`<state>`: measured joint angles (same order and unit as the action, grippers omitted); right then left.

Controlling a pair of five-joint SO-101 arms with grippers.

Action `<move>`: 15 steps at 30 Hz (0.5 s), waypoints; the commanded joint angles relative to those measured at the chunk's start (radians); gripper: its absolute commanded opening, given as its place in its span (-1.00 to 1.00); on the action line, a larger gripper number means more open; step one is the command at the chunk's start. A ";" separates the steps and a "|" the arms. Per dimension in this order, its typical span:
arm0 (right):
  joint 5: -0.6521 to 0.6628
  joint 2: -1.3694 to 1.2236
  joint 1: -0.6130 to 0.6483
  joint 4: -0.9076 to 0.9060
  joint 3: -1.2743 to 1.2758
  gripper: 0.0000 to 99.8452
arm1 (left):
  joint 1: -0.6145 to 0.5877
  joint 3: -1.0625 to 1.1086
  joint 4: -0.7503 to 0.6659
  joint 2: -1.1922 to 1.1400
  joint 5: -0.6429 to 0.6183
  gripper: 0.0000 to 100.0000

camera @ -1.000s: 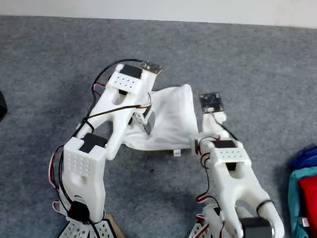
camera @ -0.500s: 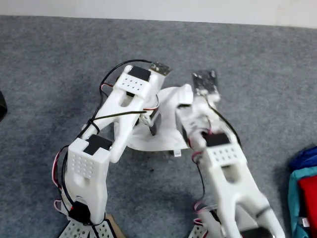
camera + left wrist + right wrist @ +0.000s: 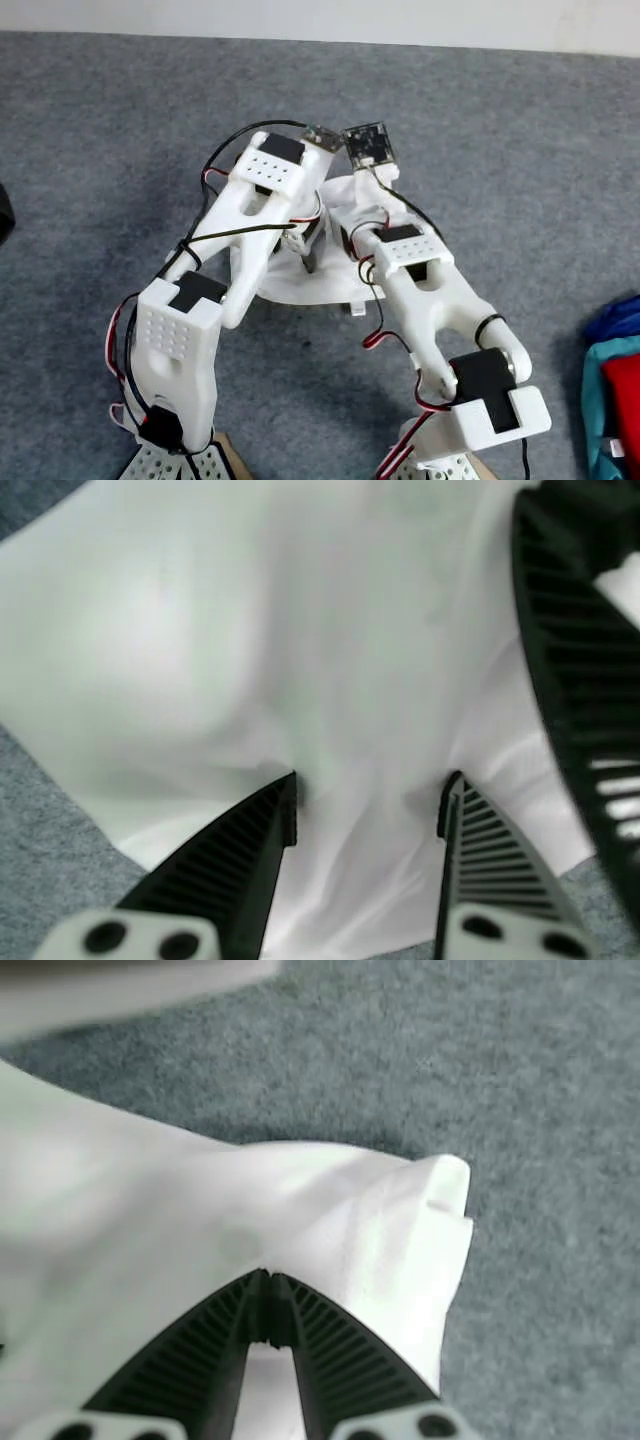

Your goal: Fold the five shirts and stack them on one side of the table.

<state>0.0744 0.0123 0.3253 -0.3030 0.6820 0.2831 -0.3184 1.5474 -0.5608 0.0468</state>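
A white shirt lies crumpled on the grey carpet-like table, mostly under both arms. My left gripper is open, its fingertips resting on the white cloth. My right gripper is shut on a raised fold of the white shirt, close beside the left gripper. One black finger of the right gripper stands close by in the left wrist view. In the high view the left arm and the right arm meet over the shirt.
A pile of shirts in blue, teal and red sits at the table's right edge. A dark object pokes in at the left edge. Bare grey surface lies beyond the shirt.
My right arm has swung left across the shirt, carrying its edge over toward the left gripper. The left arm shifted slightly, then held still. Less white cloth shows.
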 commanded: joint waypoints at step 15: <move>0.075 0.176 -0.082 0.019 0.216 -0.98 | -0.124 -0.160 0.040 0.007 -0.005 -0.50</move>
<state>0.1389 0.1258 0.2608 -0.2938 0.8907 0.2094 -0.4043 1.5673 -0.5608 0.0483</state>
